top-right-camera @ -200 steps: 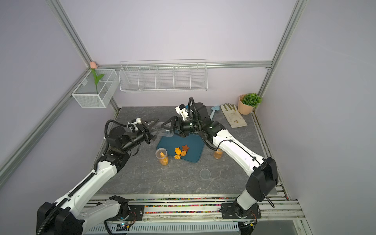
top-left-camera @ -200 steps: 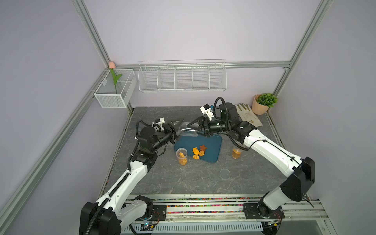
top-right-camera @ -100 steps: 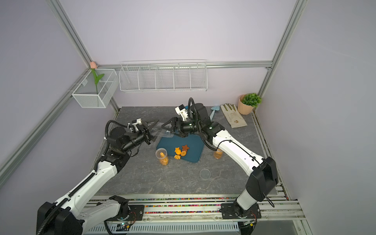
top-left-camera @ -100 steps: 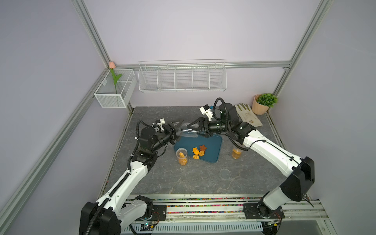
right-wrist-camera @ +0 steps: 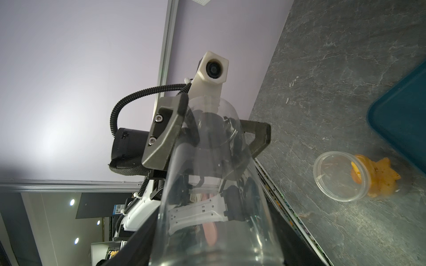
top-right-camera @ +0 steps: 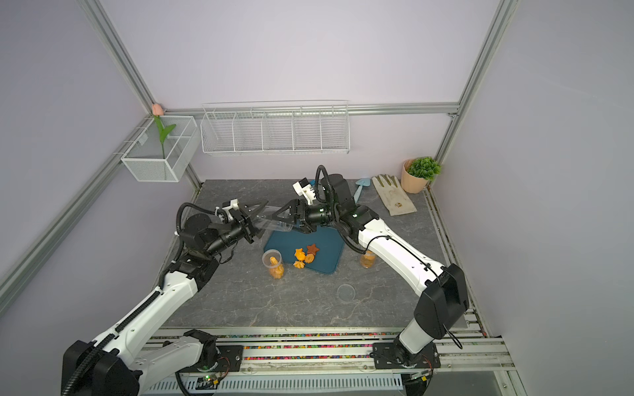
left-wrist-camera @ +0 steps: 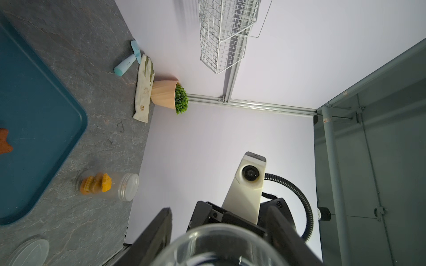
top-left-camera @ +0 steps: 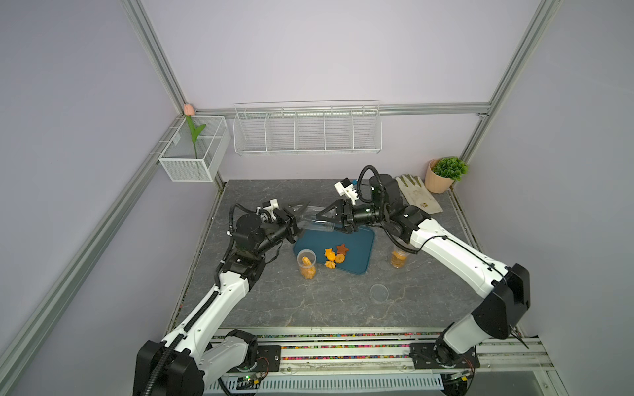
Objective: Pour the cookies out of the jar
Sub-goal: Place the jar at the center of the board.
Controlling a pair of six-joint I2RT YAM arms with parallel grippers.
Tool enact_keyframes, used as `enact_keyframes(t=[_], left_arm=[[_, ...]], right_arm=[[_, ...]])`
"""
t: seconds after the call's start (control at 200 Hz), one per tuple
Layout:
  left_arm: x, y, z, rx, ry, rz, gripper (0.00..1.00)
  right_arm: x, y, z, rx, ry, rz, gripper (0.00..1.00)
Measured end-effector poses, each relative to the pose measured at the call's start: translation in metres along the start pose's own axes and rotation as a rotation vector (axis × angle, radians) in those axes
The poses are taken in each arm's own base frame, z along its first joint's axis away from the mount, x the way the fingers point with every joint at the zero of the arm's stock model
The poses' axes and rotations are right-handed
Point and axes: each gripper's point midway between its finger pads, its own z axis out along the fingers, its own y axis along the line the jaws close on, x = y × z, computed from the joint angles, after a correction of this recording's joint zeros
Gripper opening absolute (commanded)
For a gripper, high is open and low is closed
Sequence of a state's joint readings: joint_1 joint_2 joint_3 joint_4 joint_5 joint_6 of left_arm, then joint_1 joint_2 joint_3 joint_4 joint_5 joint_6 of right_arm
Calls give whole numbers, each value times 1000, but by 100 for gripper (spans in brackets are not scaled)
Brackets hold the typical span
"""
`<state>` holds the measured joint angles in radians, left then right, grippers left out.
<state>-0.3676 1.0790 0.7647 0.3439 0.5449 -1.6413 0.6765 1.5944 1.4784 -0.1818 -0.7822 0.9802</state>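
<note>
Cookies [top-left-camera: 330, 254]: 4 orange, 1 brown star on tray [top-left-camera: 358, 245]; L tool [top-left-camera: 302, 220] pinches jar [top-left-camera: 311, 223]; R tool [top-left-camera: 328, 223] unclear.

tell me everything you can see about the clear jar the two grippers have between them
The clear jar is a transparent cylinder, plastic or glass by its look, and empty: no cookies show inside. It lies roughly level in the air above the far edge of the teal tray. The left gripper is shut on one end. The right gripper has its fingers on either side of the other end; whether they press cannot be told.
</note>
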Motion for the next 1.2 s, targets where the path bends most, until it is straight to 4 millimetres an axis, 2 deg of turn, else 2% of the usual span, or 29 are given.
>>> enact_keyframes(t=[0.17, 0.445, 0.45, 0.465, 0.485, 0.685, 0.845, 1.045, 1.11, 1.2], left_arm=[[0, 0, 0, -1, 2, 0, 63], [1, 1, 0, -6, 6, -3, 76], [1, 1, 0, -6, 6, -3, 76], [1, 1, 0, -6, 6, -2, 96], [1, 2, 0, -7, 7, -3, 100], [2, 7, -1, -29, 16, -12, 100], [-4, 17, -10, -80, 6, -12, 100], [-20, 14, -47, -128, -82, 48, 100], [-24, 10, -59, -167, -111, 96, 100], [-23, 1, -66, -213, -115, 167, 100]], right_arm=[[1, 0, 0, -1, 3, 1, 68], [1, -1, 0, -1, 4, 1, 68], [1, -1, 0, -1, 4, 1, 68], [1, -1, 0, -1, 4, 1, 68], [1, -1, 0, -1, 4, 1, 68], [-1, -3, -2, 6, 1, -1, 67], [-6, -22, -12, 51, -15, 33, 67], [-11, -53, -50, 174, -48, 86, 68], [-9, -57, -65, 232, -47, 86, 68], [-1, -58, -79, 314, -25, 65, 68]])
